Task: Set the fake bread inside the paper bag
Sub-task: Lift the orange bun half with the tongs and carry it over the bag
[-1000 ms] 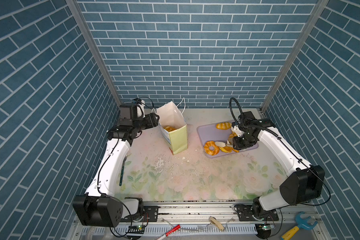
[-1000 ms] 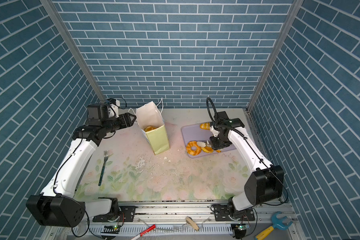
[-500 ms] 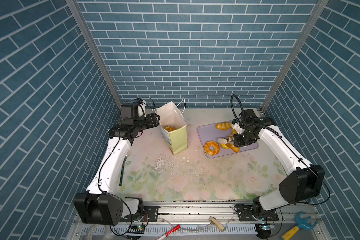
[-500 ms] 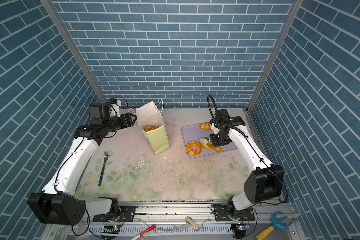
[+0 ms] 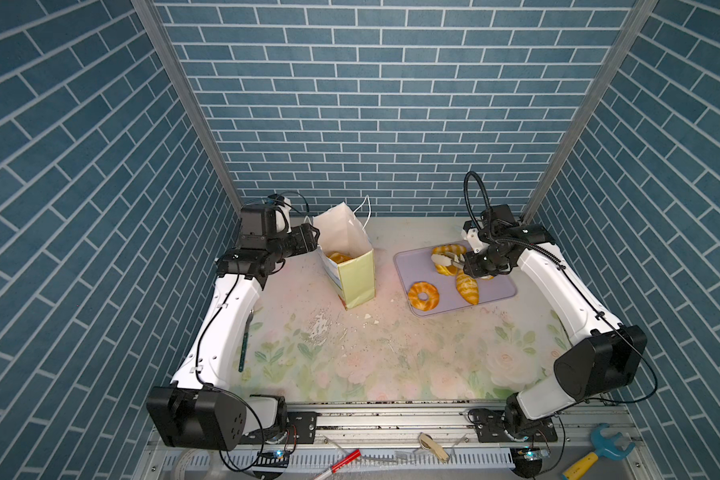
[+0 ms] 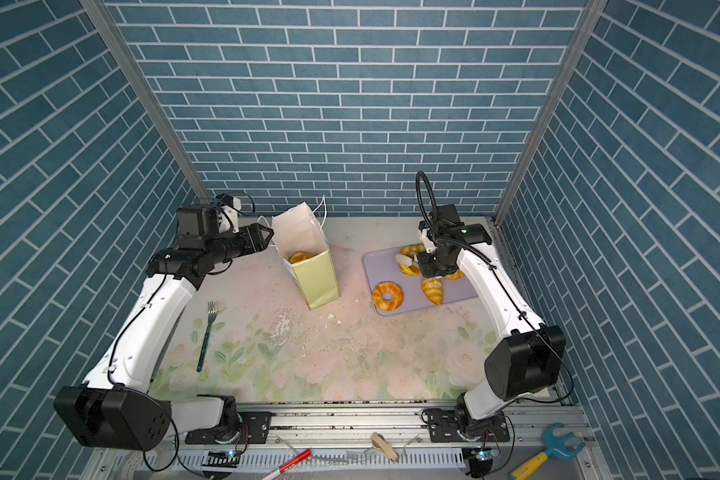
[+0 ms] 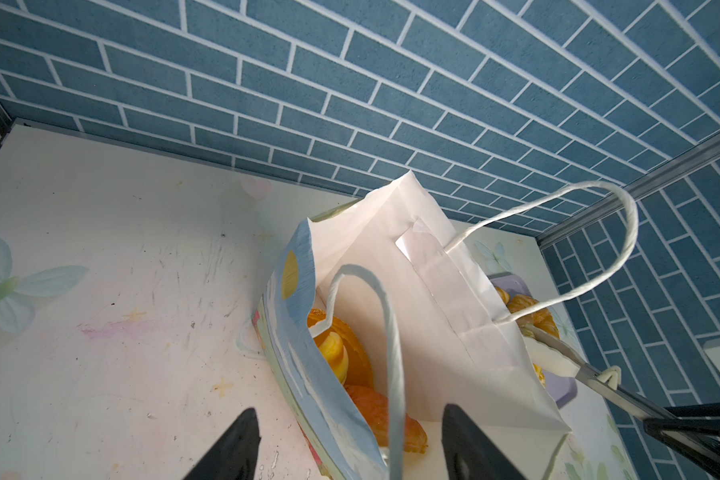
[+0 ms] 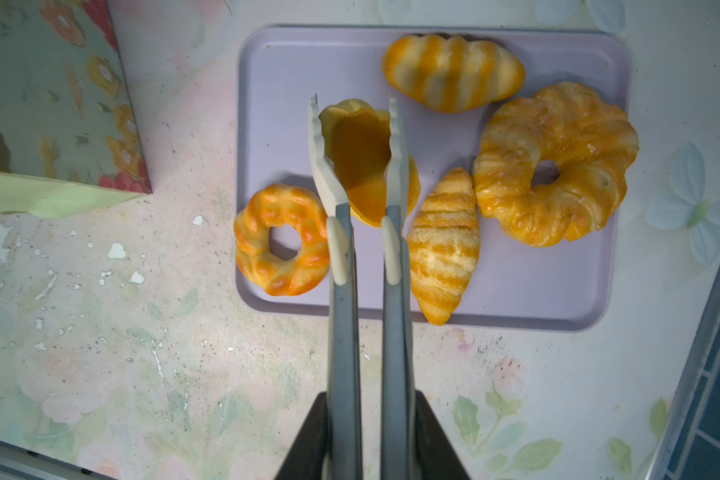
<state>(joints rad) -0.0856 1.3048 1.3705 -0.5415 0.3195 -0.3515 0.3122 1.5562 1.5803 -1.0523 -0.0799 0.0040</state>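
Now my right gripper [image 8: 371,436] clamps tongs [image 8: 344,332] pinching an orange bun [image 8: 360,162]. Left gripper [image 5: 313,239] gapes wide at the paper bag's [image 5: 356,274] nine o'clock.

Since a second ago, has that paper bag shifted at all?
No. In a top view the paper bag stands just as far from the lavender tray as before, and its base has not shifted on the table.

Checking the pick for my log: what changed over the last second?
The right gripper squeezed the tongs shut, pinching the flat orange bun over the tray. The left gripper stayed open at the paper bag; the bag and other pastries did not move.
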